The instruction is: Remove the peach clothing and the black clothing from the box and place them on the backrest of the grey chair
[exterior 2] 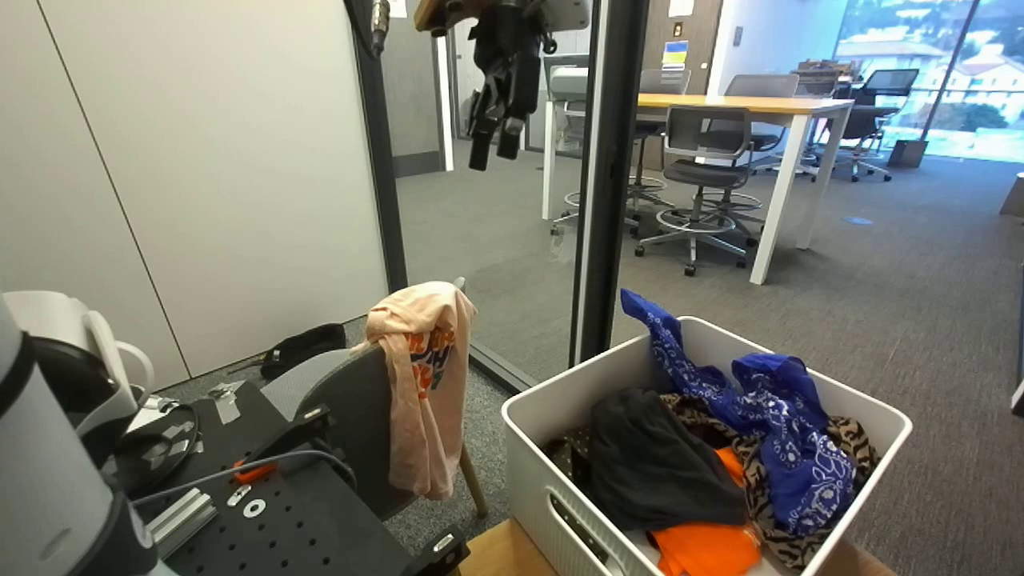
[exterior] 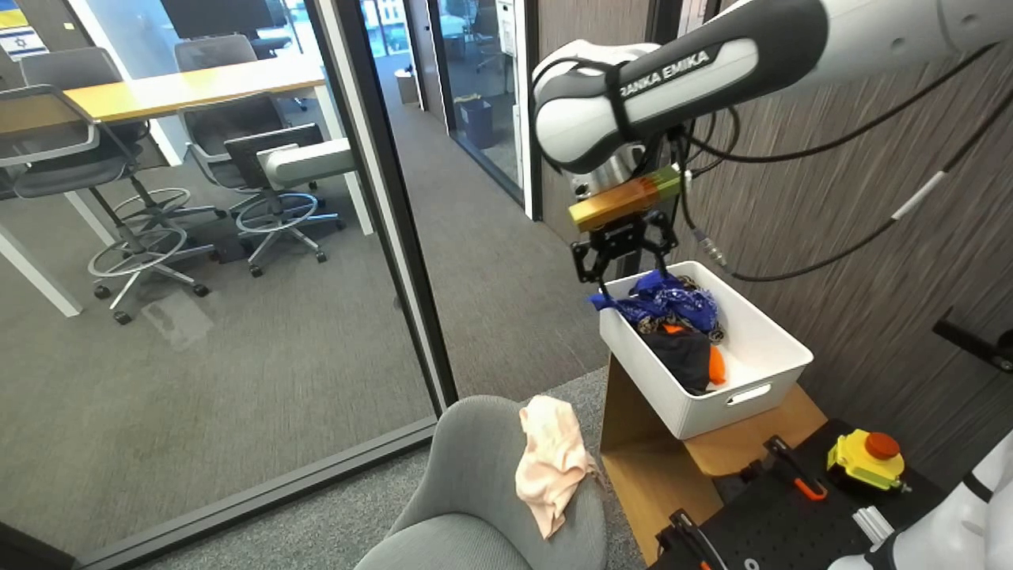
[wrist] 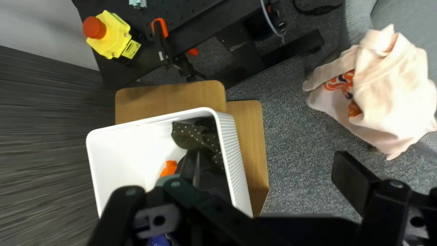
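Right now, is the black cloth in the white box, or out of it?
In. In both exterior views the black cloth lies inside the white box, within its walls, beside some orange cloth.

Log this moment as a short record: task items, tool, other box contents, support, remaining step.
Placed: peach clothing, draped over the backrest of the grey chair
Pending: black clothing, in the white box
Grasp: tool open, holding nothing, raised higher than the box
Other contents: blue patterned cloth, orange item, animal-print cloth, dark dotted cloth
Support: box sits on a wooden stand
Remaining: black clothing onto the backrest
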